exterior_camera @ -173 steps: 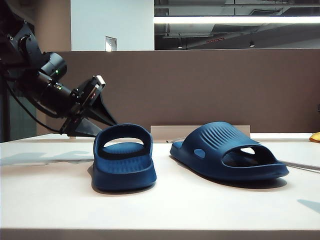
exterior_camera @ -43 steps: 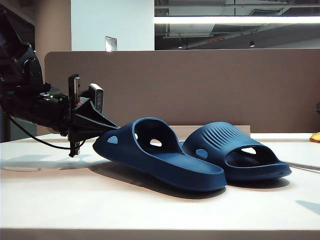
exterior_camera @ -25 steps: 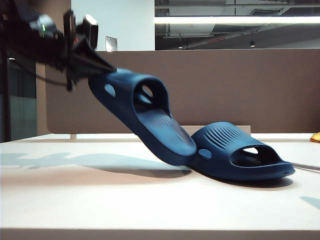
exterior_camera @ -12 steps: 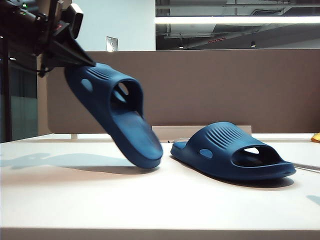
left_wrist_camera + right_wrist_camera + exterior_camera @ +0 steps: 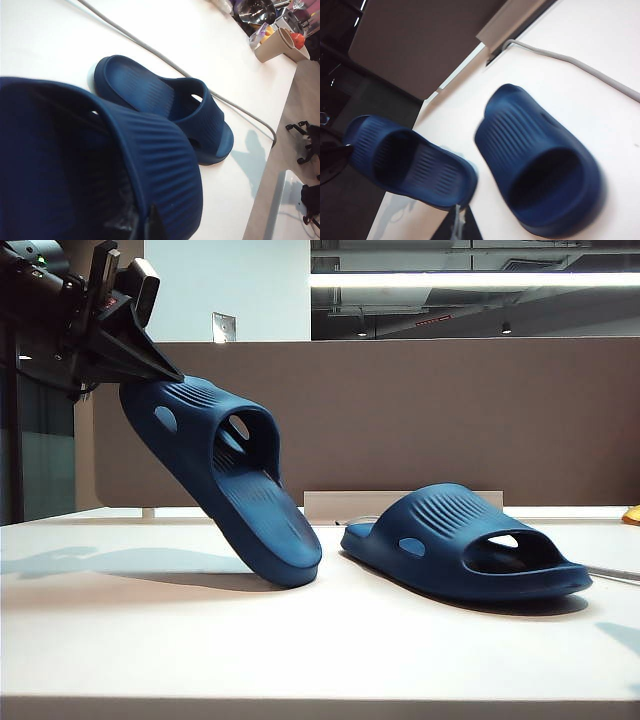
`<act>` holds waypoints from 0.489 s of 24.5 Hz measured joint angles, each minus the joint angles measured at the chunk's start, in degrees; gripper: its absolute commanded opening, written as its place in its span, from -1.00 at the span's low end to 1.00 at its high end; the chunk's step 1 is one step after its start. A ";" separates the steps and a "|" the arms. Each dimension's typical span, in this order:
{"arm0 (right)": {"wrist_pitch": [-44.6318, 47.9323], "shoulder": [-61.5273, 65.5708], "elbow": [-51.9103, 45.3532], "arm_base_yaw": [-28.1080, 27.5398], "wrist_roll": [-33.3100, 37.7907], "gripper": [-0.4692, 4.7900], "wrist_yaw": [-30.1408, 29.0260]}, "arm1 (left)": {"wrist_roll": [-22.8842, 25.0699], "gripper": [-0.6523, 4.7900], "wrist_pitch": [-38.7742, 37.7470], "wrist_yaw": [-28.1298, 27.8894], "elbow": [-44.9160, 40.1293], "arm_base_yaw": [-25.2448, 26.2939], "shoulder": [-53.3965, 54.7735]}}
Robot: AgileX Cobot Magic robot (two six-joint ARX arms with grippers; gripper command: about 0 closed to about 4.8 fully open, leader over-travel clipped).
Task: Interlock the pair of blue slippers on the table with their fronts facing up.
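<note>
One blue slipper [image 5: 225, 485] hangs tilted over the left side of the white table [image 5: 120, 640], its toe end pinched high up by the left pincer [image 5: 150, 365] and its heel resting on, or just above, the tabletop. The pincer is clenched on the front edge of the slipper, the footbed turned toward the right. The second slipper [image 5: 465, 545] lies flat on its sole to the right, apart from the first, strap up and open toe pointing right and toward the near edge.

From the left wrist camera, the held slipper [image 5: 100, 165] fills the foreground, with its mate [image 5: 170, 107] lying beyond it beside a grey cable [image 5: 150, 47]. The right pincer [image 5: 462, 225] points nearly level across the table toward the slippers; only a sliver of its tips shows, shut and empty, and it is out of sight in the room view. A brown-grey divider panel [image 5: 450, 410] closes off the far side of the table.

The step in hand appears to be the lift and turn of the left slipper. Next, that slipper most likely has to be carried right and fitted against its mate so the two lock together, which calls for keeping the tilt steady and probably for the right arm to steady or raise the other slipper.
</note>
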 measured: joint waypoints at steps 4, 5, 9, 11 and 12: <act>-2.14 7.91 6.10 0.02 -3.78 -0.78 -1.31 | -0.02 -0.78 0.22 0.00 0.00 0.02 0.00; -3.06 10.27 8.20 0.02 -5.57 -0.78 -1.29 | -0.02 -0.78 0.22 0.00 0.00 0.02 0.00; -3.76 20.61 16.02 0.02 -11.87 -0.78 -0.96 | -0.02 -0.78 0.31 0.00 0.00 0.02 0.00; -3.87 27.28 19.15 0.00 -11.98 -0.77 -0.94 | -0.07 -0.78 0.68 0.00 -0.02 0.02 0.00; -3.54 33.03 20.81 0.00 -8.96 -0.77 -1.49 | -0.17 -0.78 0.81 0.00 -0.02 0.00 0.00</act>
